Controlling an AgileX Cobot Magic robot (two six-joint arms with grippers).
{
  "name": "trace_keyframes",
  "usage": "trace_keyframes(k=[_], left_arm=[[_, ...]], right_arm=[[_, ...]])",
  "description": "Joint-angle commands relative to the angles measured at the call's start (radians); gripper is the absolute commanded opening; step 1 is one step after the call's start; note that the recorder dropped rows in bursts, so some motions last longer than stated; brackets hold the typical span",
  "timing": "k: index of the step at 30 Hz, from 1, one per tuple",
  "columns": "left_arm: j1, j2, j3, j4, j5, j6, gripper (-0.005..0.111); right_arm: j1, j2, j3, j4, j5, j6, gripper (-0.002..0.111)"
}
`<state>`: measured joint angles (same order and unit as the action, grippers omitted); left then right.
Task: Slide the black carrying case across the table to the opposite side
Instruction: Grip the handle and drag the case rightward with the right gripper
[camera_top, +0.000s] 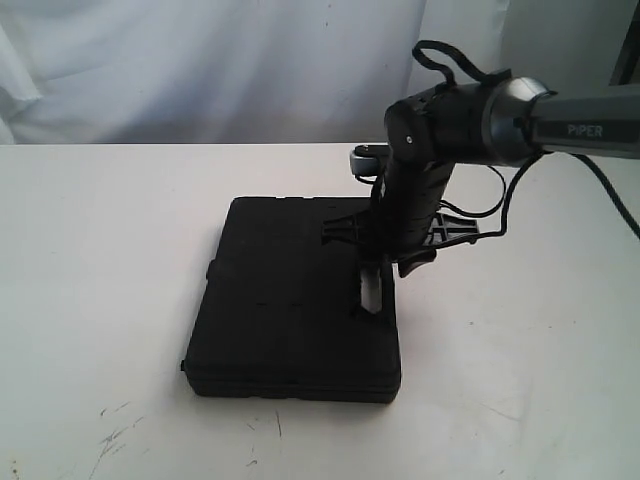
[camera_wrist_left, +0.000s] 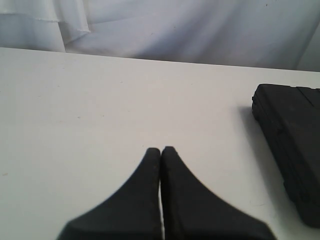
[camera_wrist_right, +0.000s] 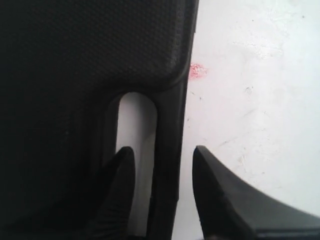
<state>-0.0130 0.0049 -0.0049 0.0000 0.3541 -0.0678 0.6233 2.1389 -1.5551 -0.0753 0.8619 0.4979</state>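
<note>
Case (camera_top: 290, 300) lies flat, lid up, about the middle of the worktop (camera_top: 100, 250), handle edge turned to the right arm.

Handling, judged: moulded plastic shell, stiff, so it should not flex or crumple under a push or pull. Weight unknown – contents not visible. A flat base on a smooth worktop should slide readily, though pulling from one end of the handle edge may make the case swivel rather than travel straight. Not fragile.

Hold point: the slot (camera_wrist_right: 135, 120) cut along the handle edge, and the bar (camera_wrist_right: 170, 150) beside it. Right fingers (camera_wrist_right: 220, 200) stand apart and straddle that bar – one down in the slot, the other outside the case edge over bare worktop. A gap shows between the outer finger and the bar; nothing clamped yet. Whether the inner finger touches the slot wall cannot be told.

Left fingers (camera_wrist_left: 140, 200) are pressed together, holding nothing, over bare worktop well off the case's far side from the handle.

Around the case: a small red spot (camera_wrist_right: 199, 71) on the worktop just beside the handle edge, dark scuffs (camera_top: 115, 435) off its near edge, white cloth (camera_top: 200, 60) hanging behind. All flat marks, nothing to snag. No object stands beside the case on any side seen. The left arm's place along the slide path cannot be told.
</note>
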Motion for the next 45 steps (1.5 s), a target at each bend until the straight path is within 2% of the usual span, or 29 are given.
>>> trace_keyframes(k=[1,9,17,27,33,45], left_arm=[[0.003,-0.005,0.005,0.000,-0.010,-0.001,0.000],[0.003,-0.005,0.005,0.000,-0.010,-0.001,0.000],[0.003,-0.005,0.005,0.000,-0.010,-0.001,0.000],[0.003,-0.005,0.005,0.000,-0.010,-0.001,0.000],[0.003,-0.005,0.005,0.000,-0.010,-0.001,0.000],[0.003,-0.005,0.005,0.000,-0.010,-0.001,0.000]], right_arm=[[-0.008,0.013,-0.007,-0.022,-0.009,0.006,0.036],[-0.008,0.036,-0.007,-0.020,0.006,0.006,0.034],[-0.026,0.026,-0.007,-0.017,0.036,0.006,0.000],[-0.123,0.026,-0.007,-0.058,0.135,-0.086,0.000],[-0.176,0.026,-0.007,-0.213,0.235,-0.112,0.000],[-0.298,0.025,-0.007,-0.224,0.292,-0.150,0.000]])
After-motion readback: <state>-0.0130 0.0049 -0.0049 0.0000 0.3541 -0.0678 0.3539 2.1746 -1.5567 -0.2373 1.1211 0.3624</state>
